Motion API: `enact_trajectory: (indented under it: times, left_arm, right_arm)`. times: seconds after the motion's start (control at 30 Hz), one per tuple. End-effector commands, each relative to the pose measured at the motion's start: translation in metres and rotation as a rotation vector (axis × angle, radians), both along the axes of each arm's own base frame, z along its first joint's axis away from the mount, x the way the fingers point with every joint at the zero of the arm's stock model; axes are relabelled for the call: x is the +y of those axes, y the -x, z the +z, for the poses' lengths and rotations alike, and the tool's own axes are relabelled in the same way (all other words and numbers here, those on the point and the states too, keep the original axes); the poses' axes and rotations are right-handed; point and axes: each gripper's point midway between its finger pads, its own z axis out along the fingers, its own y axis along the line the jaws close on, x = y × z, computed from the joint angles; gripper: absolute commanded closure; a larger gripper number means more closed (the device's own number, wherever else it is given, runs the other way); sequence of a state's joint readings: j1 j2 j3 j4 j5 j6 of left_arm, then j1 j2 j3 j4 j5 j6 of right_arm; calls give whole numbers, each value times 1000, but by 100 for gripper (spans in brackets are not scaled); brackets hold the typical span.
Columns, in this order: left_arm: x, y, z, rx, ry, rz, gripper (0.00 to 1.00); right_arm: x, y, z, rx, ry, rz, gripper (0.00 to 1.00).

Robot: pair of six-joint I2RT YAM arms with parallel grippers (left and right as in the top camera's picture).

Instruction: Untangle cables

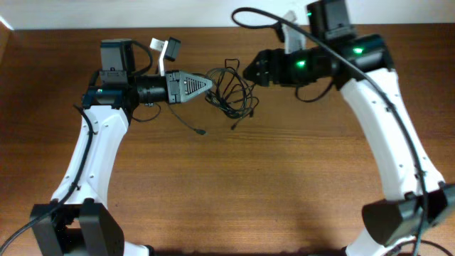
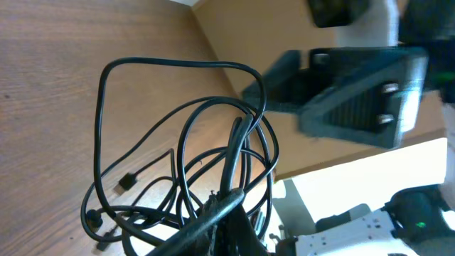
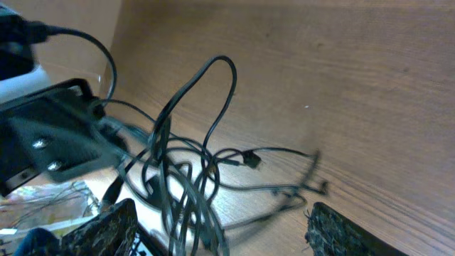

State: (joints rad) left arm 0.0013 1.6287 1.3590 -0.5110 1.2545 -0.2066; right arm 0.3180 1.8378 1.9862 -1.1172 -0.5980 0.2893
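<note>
Both grippers met at the cables near the table's far edge.

The cables (image 1: 231, 96) hung as one loose clump of black loops above the wooden table (image 1: 249, 185), between the two arms. The left gripper (image 1: 210, 84) was closed on the clump's left side; in the left wrist view several strands (image 2: 185, 142) ran bunched into its jaws at the bottom edge and fanned out in loops over the wood. The right gripper (image 1: 247, 71) sat at the clump's upper right with its jaws spread wide. In the right wrist view its fingers (image 3: 106, 227) stood well apart, with strands lying between them and nothing pinched. Two loose ends with small plugs (image 1: 201, 131) trailed out of the clump toward the near side.
</note>
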Motion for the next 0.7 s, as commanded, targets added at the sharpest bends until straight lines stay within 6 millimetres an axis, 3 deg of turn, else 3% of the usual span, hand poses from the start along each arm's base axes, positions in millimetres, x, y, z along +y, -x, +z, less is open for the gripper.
enact_trajectory:
  times: [0.0,0.1,0.17,0.23,0.37,0.43,0.47,0.5,0.53,0.57,0.63,0.67]
  left_arm:
    - [-4,12,20,-29,48,-49,100]
    - [-2,6,15,-30,17,-15,100]
    - [4,-4,5,-30,-41,50,100]
    - [14,-18,-8,-25,-122,138,100]
    - [61,-47,-56,57,-425,432,99]
    - [95,-48,-82,159,-588,597,92]
    - [110,-43,-93,203,-666,651,82]
    - [114,-39,-97,226,-696,660,65]
    - [115,-36,-100,240,-703,656,58]
    - [114,-32,-102,255,-708,650,44]
    - [108,-27,-104,272,-702,622,36]
    - [95,-24,-101,256,-671,562,37]
  right_arm:
    - [16,-9,-37,113,47,-53,24]
    - [20,-9,-75,223,88,-59,56]
    - [16,-10,-83,243,107,-70,96]
    - [3,-16,-80,224,124,-98,96]
    - [-37,-21,-42,90,165,-151,96]
    - [-55,-18,-19,42,153,-187,96]
    - [-66,-14,-5,20,141,-209,96]
    - [-72,-10,6,4,124,-216,96]
    - [-75,-7,13,-10,119,-223,96]
    - [-75,-5,17,-18,114,-221,96]
    - [-64,1,17,-5,95,-188,96]
    - [-58,4,15,3,99,-171,96]
